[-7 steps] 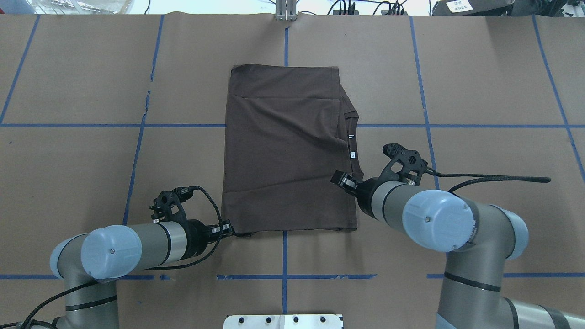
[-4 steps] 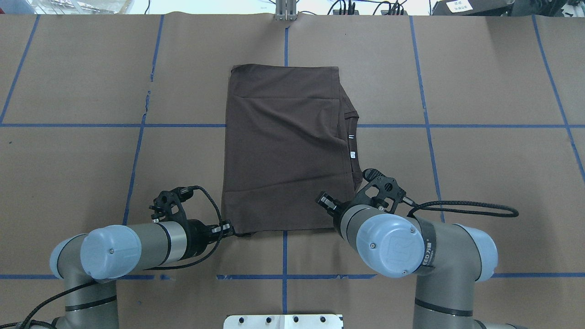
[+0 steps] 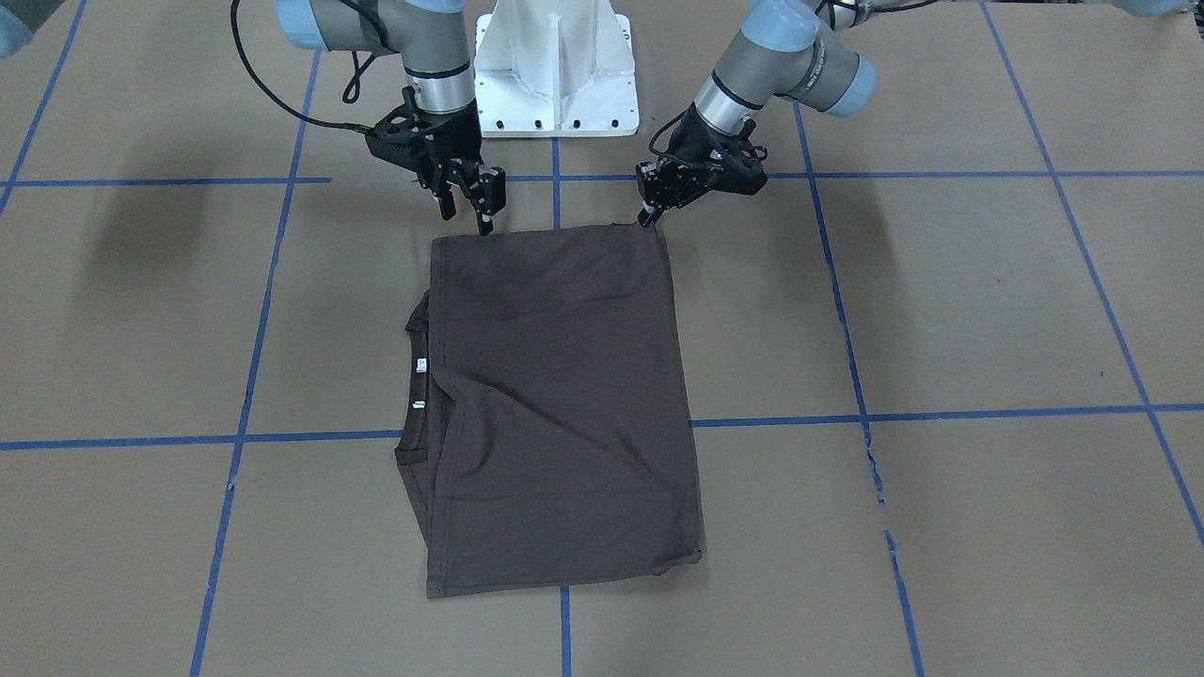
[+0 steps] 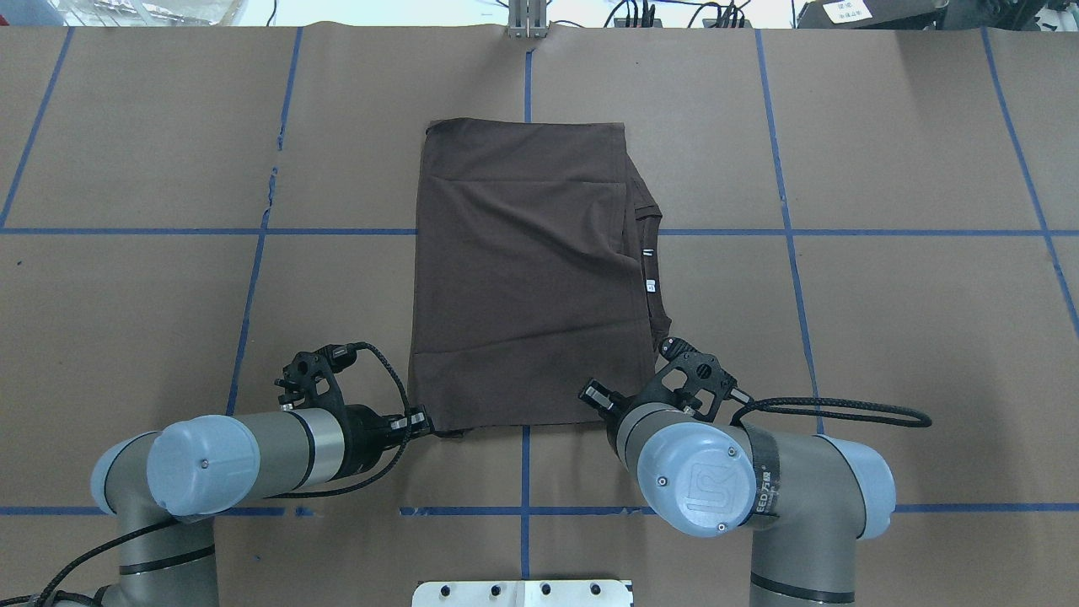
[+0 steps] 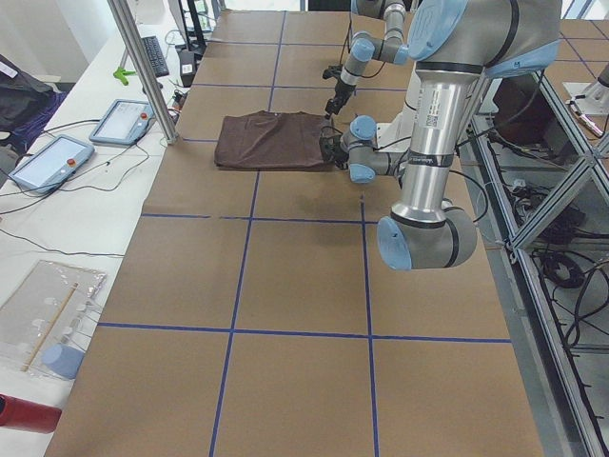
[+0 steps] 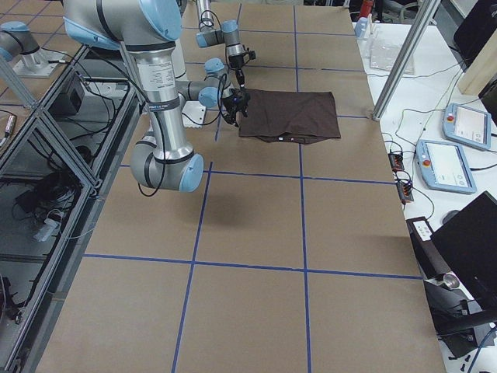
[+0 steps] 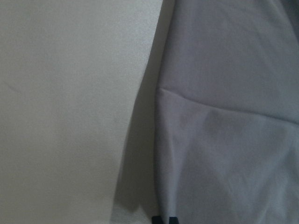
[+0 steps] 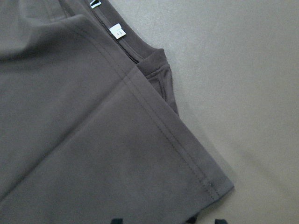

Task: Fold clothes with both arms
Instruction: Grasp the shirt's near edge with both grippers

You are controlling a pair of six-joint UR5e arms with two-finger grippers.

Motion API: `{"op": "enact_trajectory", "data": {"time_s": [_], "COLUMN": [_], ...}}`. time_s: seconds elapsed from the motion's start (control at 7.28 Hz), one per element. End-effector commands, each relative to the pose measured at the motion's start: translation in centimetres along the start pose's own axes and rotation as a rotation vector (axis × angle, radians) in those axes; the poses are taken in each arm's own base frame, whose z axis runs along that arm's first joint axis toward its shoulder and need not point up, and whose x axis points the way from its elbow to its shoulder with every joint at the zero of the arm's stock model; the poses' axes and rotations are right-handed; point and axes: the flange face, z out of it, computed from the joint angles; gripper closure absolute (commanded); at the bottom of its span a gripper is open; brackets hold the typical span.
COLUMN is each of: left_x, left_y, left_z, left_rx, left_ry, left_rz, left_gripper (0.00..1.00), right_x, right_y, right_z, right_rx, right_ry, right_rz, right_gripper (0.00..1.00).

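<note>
1. Overhead exterior view: the dark brown T-shirt (image 4: 523, 278) is seen folded into a rectangle and laid flat at the middle of the counter (image 4: 910, 152). Its collar and white neck tags (image 4: 650, 284) are turned toward the robot's right.
2. The left tool (image 3: 646, 218) is set low at the shirt's near left corner, and its fingers are pressed together on the cloth there.
3. The right tool (image 3: 467, 216) is held just over the near right corner, with its fingers spread wide.

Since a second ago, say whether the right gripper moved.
Yes: the right gripper drew back along the T-shirt, from beside its collar to its near hem.
</note>
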Motion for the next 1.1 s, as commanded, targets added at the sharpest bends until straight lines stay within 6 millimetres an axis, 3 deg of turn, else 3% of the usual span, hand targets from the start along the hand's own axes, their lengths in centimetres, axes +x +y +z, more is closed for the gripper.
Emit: {"op": "enact_trajectory", "data": {"time_s": [0.0,0.27,0.96], "left_x": [0.13,0.21,0.27], "left_y": [-0.02,-0.03,0.0], "left_z": [-0.28,-0.45,-0.51], "left_rx": [0.0,0.001,-0.001], "left_ry": [0.005,0.008,0.009], "left_rz": [0.0,0.0,0.0], "left_gripper": [1.0,1.0,1.0], "right_x": [0.29,0.64,0.53], "right_y": [0.0,0.14,0.08], "right_z": [1.23,2.1,2.11], "right_rx": [0.031,0.037,0.038], "right_ry": [0.009,0.026,0.022], "right_rz": [-0.007,-0.012,-0.01], "right_gripper": [0.28,0.28,0.28]}}
